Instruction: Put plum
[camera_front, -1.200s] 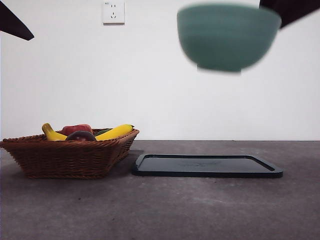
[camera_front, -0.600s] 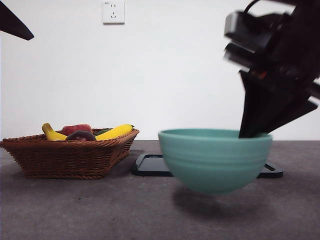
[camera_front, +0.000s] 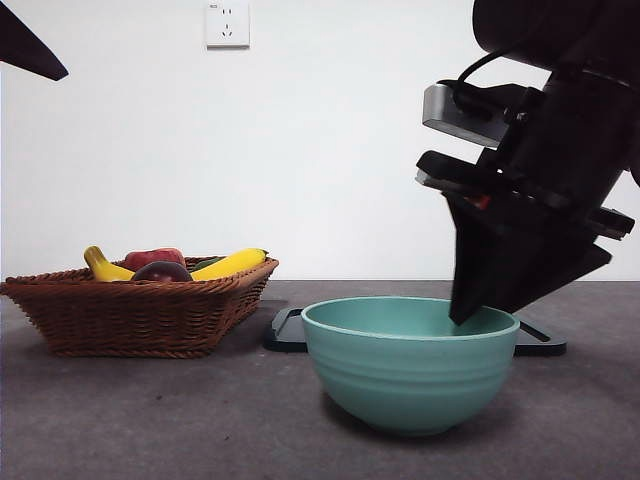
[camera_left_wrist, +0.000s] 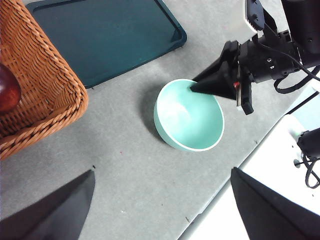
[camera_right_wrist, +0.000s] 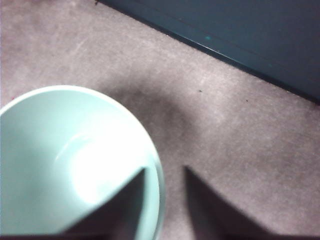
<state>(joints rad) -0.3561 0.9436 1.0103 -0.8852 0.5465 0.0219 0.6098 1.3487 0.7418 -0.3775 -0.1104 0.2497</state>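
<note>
The plum (camera_front: 160, 271) lies dark and round in the wicker basket (camera_front: 140, 315) at the left; the left wrist view shows the plum (camera_left_wrist: 7, 87) at that basket's edge. A teal bowl (camera_front: 410, 365) rests on the table in front of the black tray (camera_front: 540, 340). My right gripper (camera_right_wrist: 165, 168) stands astride the bowl's rim (camera_right_wrist: 159, 190), one jaw inside and one outside, slightly open with a gap on the outer side. My left gripper (camera_left_wrist: 162, 170) hangs wide open high above the table, holding nothing.
Two bananas (camera_front: 230, 264) and a red apple-like fruit (camera_front: 155, 257) share the basket with the plum. The waiting left arm (camera_front: 25, 45) shows as a black tip at the top left corner. A wall with a socket (camera_front: 227, 24) stands behind.
The right arm brought the teal bowl down from high in the view and set it on the table in front of the tray. The basket and fruit have not moved.
</note>
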